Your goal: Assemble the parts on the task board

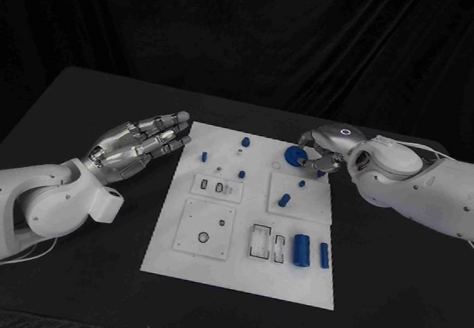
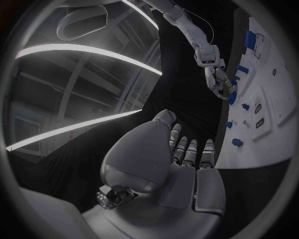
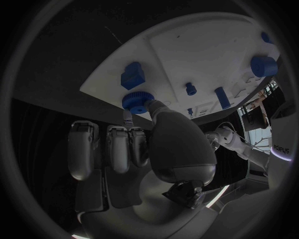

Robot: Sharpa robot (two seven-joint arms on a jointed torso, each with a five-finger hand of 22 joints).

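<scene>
The white task board (image 1: 244, 253) lies in the middle of the table. At its far right corner my right hand (image 1: 322, 151) pinches a blue round knurled part (image 1: 295, 156) between thumb and a finger, a little above the board's surface. In the right wrist view that knurled part (image 3: 134, 101) sits at the board's edge beside a blue block (image 3: 132, 75). My left hand (image 1: 141, 147) hovers open beside the board's far left edge, fingers stretched out and holding nothing; its palm (image 2: 168, 164) fills the left wrist view's middle, with the right hand (image 2: 218, 82) beyond it.
Small blue pegs (image 1: 245, 141) (image 1: 204, 156) stand near the board's far edge, and another peg (image 1: 284, 200) sits on a raised right-hand plate. Two blue cylinders (image 1: 301, 250) (image 1: 325, 255) lie at the near right. Black table (image 1: 81, 114) surrounds the board.
</scene>
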